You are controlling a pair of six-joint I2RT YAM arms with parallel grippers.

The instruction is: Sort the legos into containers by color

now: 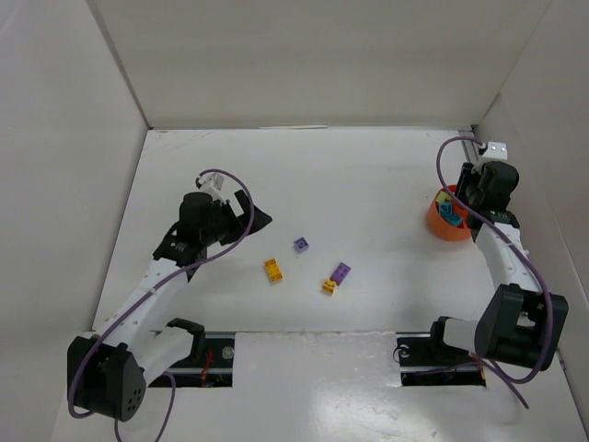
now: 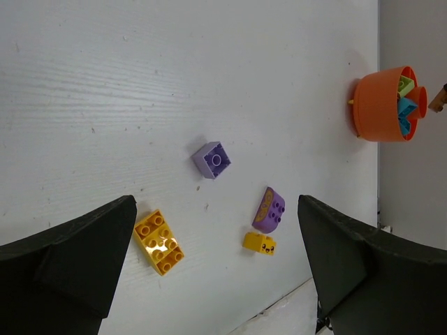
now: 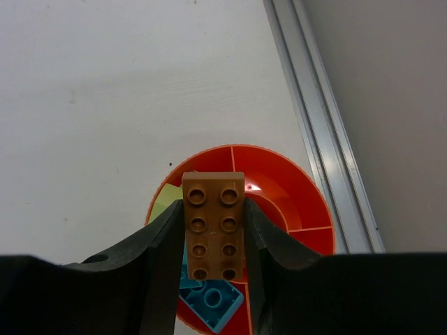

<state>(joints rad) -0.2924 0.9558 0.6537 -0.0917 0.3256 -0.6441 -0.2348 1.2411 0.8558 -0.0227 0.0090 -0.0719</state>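
My right gripper (image 3: pixel 214 209) is shut on a brown eight-stud lego (image 3: pixel 214 227), held over the orange divided bowl (image 3: pixel 279 181). In the bowl lie teal legos (image 3: pixel 213 300) and a pale green one (image 3: pixel 164 202). From above, the bowl (image 1: pixel 434 224) sits at the far right, under the right gripper (image 1: pixel 465 201). My left gripper (image 2: pixel 215 202) is open above the table with nothing in it. On the table lie a yellow-orange lego (image 2: pixel 159 242), a small purple one (image 2: pixel 211 160), a curved purple one (image 2: pixel 269 209) and a small yellow one (image 2: pixel 259 243).
White walls enclose the table on the left, back and right. An aluminium rail (image 3: pixel 321 118) runs along the right wall just beyond the bowl. A white bracket (image 1: pixel 497 147) is fixed to my right gripper.
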